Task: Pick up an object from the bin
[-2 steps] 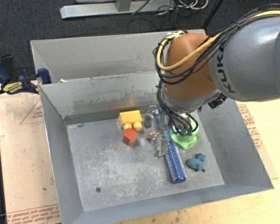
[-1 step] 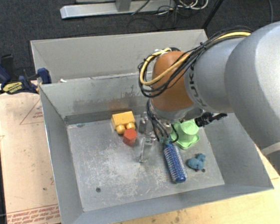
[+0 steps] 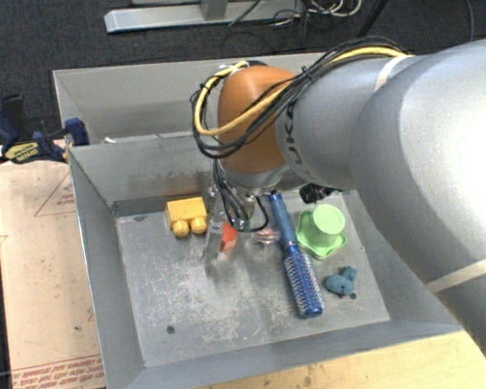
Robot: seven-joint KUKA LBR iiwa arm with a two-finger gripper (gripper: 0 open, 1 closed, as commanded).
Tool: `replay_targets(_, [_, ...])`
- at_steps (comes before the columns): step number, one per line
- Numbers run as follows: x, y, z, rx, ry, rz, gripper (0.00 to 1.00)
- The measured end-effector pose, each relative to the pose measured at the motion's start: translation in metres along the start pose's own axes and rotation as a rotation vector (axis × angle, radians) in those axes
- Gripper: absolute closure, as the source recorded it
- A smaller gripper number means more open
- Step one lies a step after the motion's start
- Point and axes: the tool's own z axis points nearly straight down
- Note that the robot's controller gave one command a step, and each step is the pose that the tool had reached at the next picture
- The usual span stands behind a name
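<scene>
The hand [image 3: 219, 246] stands low in the bin [image 3: 196, 317], left of centre; whether it is open or closed cannot be told. A small orange-red piece [image 3: 228, 241] lies at its tip; no grip is confirmed. A yellow block [image 3: 185, 215] sits just up and left, near the back wall. To the right a blue hairbrush [image 3: 296, 266] lies front to back, a green cup [image 3: 321, 229] just right of it. Judgement: the orange-red piece is the nearest candidate.

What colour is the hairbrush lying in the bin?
The hairbrush is blue, clearest in the camera view.
</scene>
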Motion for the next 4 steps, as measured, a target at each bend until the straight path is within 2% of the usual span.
replay_targets(1, [-0.011,0.003,0.016,0.004,0.003,0.104,0.0])
replay_targets(2, [-0.011,0.003,0.015,0.006,0.003,0.103,1.0])
replay_targets(3, [0.01,-0.004,-0.169,0.0,-0.005,0.077,1.0])
replay_targets(4, [0.038,-0.079,-0.099,0.012,0.013,-0.012,1.0])
